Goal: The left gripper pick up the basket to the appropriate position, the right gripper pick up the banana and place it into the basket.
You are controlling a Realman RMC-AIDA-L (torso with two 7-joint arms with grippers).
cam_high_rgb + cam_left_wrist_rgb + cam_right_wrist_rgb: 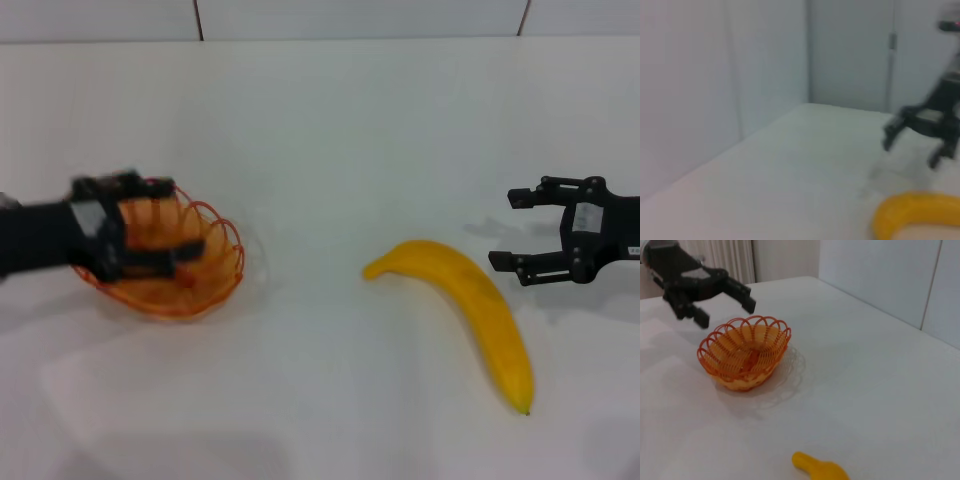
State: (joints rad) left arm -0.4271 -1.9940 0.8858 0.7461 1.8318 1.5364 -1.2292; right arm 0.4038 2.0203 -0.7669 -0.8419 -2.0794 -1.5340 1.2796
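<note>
Left gripper (165, 235): at the left of the head view you saw it over the basket, fingers spread and holding nothing; the right wrist view showed it above and behind the rim, apart from the wire.
Basket (215, 262): it sat upright on the white table (330, 150), left of centre, empty.
Banana (470, 310): it lay flat on the table right of centre, well apart from the basket, dark tip toward the lower right.
Right gripper (520, 228): it hovered at the right edge, just beside the banana's upper curve, fingers released and gripping nothing.
Risk, basket: in your judgement, thin wire loops could have slipped between the fingers or the basket tipped, if only one loop was caught.
Risk, banana: being longer than the basket, it could have overhung the rim and rolled out.
</note>
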